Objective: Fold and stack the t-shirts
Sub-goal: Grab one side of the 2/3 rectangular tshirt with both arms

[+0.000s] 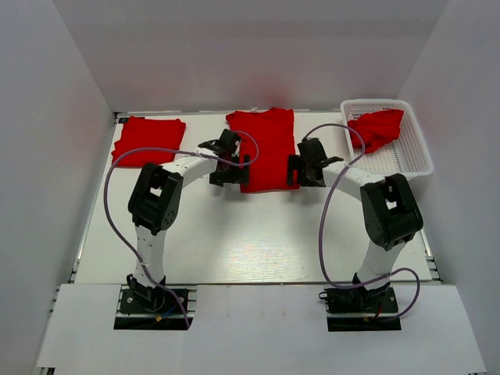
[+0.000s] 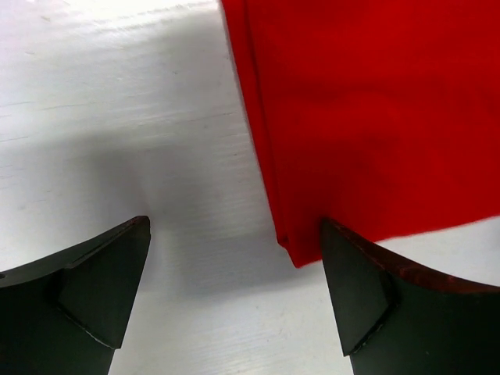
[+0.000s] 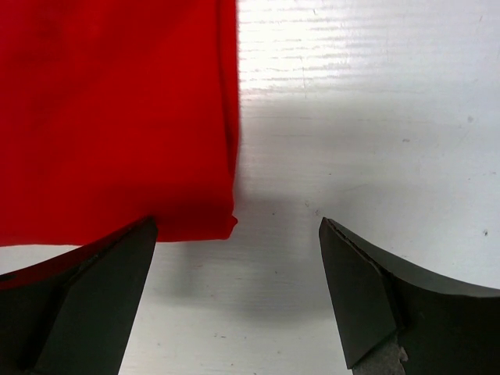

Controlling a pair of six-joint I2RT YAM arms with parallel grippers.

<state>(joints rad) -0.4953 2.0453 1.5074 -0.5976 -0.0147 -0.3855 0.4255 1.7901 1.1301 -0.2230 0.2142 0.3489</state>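
On the white table (image 1: 234, 242): middle t-shirt (image 1: 262, 148) lying flat with its sides folded in, long axis running far to near, hem at the near end. Just at its near-left corner, left fingers (image 2: 86, 289) wide apart, holding nothing; at its near-right corner, right fingers (image 3: 383, 305) likewise wide, empty. Both equally close.

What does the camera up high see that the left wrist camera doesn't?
Only the top camera shows the folded t-shirt at the far left, the white basket with a crumpled t-shirt in it, and the right gripper at the near right corner of the middle t-shirt. Only the left wrist camera shows, up close, that shirt's near left corner and the doubled-over cloth along its side edge. Both show the middle t-shirt, the white table and the open left gripper, holding nothing.
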